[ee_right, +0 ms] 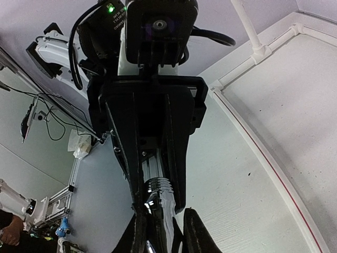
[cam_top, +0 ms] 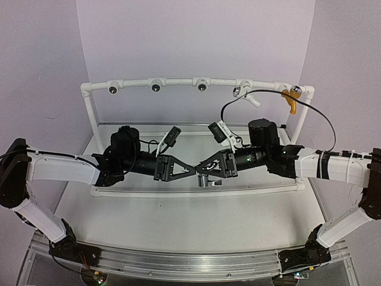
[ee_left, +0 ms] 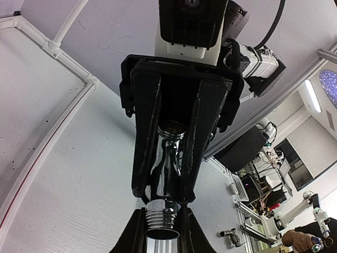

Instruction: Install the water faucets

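Note:
The silver-grey metal faucet is held in mid-air between both grippers, which meet tip to tip above the table's middle. My left gripper is shut on its threaded end. My right gripper is shut on its shiny body. In the left wrist view my left gripper flanks the threads. In the right wrist view my right gripper flanks the body. The white faucet and the orange-yellow faucet sit on the top bar of the white pipe frame.
Three tee fittings with dark holes stand along the frame's top bar to the left of the faucets. The frame's front floor pipe runs just below the grippers. A black cable arcs over the right arm. A small metal fitting lies by the rail.

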Motion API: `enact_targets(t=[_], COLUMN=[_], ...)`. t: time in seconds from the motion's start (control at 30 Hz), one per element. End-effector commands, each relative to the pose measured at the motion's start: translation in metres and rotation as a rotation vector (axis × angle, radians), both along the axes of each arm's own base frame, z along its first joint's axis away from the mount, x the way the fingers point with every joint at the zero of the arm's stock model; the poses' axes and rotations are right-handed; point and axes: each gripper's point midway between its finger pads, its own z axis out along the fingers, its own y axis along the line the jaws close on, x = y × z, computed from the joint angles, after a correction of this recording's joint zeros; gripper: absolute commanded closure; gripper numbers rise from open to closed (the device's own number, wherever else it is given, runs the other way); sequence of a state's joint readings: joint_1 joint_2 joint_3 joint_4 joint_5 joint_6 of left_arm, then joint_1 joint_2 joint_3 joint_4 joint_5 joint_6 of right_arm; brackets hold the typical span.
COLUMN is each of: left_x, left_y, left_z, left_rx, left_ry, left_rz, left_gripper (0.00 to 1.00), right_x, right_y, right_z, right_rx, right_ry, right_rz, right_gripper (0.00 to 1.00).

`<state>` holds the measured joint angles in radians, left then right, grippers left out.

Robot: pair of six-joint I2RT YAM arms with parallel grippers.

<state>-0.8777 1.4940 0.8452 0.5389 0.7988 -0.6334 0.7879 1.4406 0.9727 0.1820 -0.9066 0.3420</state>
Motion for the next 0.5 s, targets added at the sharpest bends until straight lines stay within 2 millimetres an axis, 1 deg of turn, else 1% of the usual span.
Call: enact_targets(t=[0.0,0.03,0.07,0.13,0.17,0.23,0.33,0.4,0.47], left_x=[0.008,0.012,0.019,0.032,0.039,0.06,0.086,0.109,0.131], left_y=[0.005,0.007,0.011,0.023,0.03,0.053,0.092,0.131,0.179], left_z=[0.04,0.039,0.038,0.033,0.027,0.023,0.011,0.002,-0.004], left_rx=[-0.082,-0.075,-0.069,-0.044,-0.022,0.015,0.116,0.218,0.31], left_ry=[-0.097,-0.093,-0.091,-0.078,-0.069,-0.06,-0.051,-0.045,-0.022], left_rz=[0.063,0.087,0.131,0.223,0.273,0.414,0.642,0.858,1.09], left_gripper=[0.79,0.64,0.51,0.31,0.26,0.19,0.14,0.12,0.1], right_x=[-0.003,0.001,0.01,0.023,0.031,0.051,0.068,0.074,0.076], right_y=[0.003,0.002,0.0,-0.008,-0.012,-0.025,-0.045,-0.054,-0.057], right_z=[0.016,0.015,0.013,0.004,0.0,-0.009,-0.009,-0.006,-0.001], right_rx=[0.051,0.044,0.028,-0.031,-0.063,-0.134,-0.185,-0.195,-0.211], right_ry=[-0.017,-0.023,-0.034,-0.062,-0.075,-0.106,-0.151,-0.181,-0.205], right_rz=[0.003,-0.026,-0.08,-0.175,-0.229,-0.368,-0.512,-0.571,-0.579], right_gripper=[1.0,1.0,1.0,1.0,1.0,1.0,1.0,1.0,1.0])
